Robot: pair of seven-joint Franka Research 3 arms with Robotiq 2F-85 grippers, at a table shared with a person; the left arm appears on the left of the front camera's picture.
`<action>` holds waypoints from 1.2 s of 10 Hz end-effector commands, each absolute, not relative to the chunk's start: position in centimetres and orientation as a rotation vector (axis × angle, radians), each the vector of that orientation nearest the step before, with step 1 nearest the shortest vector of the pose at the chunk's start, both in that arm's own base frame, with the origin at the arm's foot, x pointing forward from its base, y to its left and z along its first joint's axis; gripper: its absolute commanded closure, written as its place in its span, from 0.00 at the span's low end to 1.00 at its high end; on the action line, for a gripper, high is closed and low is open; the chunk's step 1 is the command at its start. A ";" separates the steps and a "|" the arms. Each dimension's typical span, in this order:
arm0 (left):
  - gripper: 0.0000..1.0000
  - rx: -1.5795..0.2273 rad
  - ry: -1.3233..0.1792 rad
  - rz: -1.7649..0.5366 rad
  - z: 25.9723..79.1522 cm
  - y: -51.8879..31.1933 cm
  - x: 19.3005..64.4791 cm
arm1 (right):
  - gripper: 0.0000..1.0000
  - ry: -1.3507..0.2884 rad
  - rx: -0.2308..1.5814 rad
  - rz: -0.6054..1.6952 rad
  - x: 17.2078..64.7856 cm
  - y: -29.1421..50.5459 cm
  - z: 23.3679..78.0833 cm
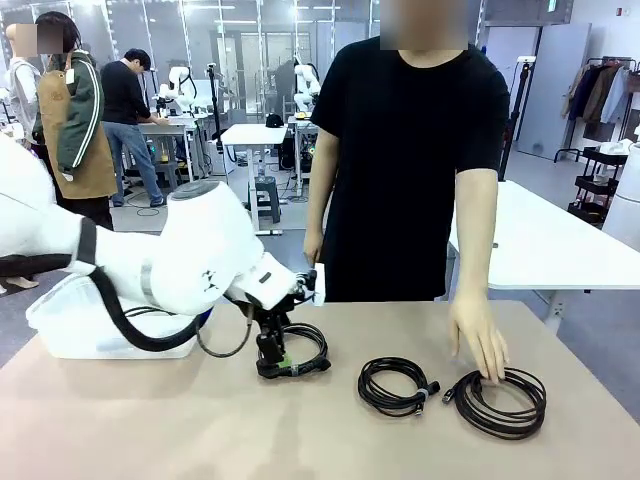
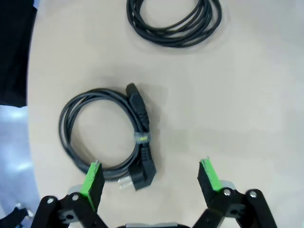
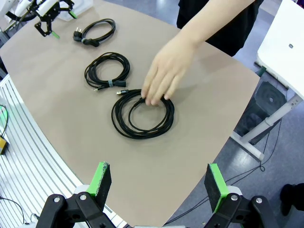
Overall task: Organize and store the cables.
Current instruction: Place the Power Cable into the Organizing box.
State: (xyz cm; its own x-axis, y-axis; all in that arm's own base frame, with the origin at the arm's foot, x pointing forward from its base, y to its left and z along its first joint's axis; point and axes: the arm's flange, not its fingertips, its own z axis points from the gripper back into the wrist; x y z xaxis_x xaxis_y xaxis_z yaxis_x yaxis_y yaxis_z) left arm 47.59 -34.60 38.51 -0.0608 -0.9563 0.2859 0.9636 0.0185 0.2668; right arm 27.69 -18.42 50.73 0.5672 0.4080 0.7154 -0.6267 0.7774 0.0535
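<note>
The tan table carries three black cables, each wound in a coil, set in a row from the robot's left to its right. A person in a black shirt stands at the far edge. The white left arm reaches in over the table, and a pale plastic bin sits behind it at the table's left end.

The right coil is the widest. The person's hand reaches down, open, to its far rim, fingertips touching the strands, not closed round them; the right wrist view shows the same contact. The middle coil lies just beside it, bound with a small tie. The left coil lies well apart from the person's hand.

The left gripper hovers low over the near edge of the left coil. Its fingers are spread wide, with the coil's plug end below them and nothing clamped. The right gripper hangs high above the table's edge, fingers parted and empty, well apart from the right coil
</note>
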 end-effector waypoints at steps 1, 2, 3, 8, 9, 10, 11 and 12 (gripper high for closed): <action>0.00 -0.034 -0.356 -1.576 37.3 -38.1 48.9 | 0.00 -0.755 0.323 0.635 27.6 -18.5 50.7; 0.00 -0.038 -0.332 -1.577 36.4 -38.8 49.1 | 0.00 -0.755 0.323 0.635 27.6 -18.5 50.7; 0.00 -0.034 -0.319 -1.573 35.8 -39.2 49.5 | 0.00 -0.755 0.323 0.635 27.6 -18.5 50.7; 0.00 -0.016 -0.249 -1.569 32.6 -39.5 51.9 | 0.00 -0.755 0.323 0.635 27.6 -18.5 50.7; 0.00 -0.041 -0.248 -1.559 32.2 -39.2 52.4 | 0.00 -0.755 0.323 0.635 27.6 -18.5 50.7; 0.00 -0.036 -0.227 -1.568 31.6 -38.8 52.9 | 0.00 -0.755 0.323 0.635 27.6 -18.5 50.7; 0.00 -0.047 -0.216 -1.550 31.2 -38.2 53.0 | 0.00 -0.755 0.323 0.635 27.6 -18.5 50.7; 0.00 -0.047 -0.207 -1.545 31.2 -38.0 53.0 | 0.00 -0.755 0.323 0.635 27.6 -18.5 50.7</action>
State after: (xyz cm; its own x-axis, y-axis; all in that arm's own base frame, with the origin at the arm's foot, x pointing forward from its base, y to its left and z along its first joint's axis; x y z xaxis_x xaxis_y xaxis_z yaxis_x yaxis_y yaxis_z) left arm 52.86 -37.82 30.73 0.0062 -0.9850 0.1726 0.9922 0.0275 0.1213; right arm 27.67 -18.46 50.72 0.5679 0.4071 0.7154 -0.6256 0.7783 0.0538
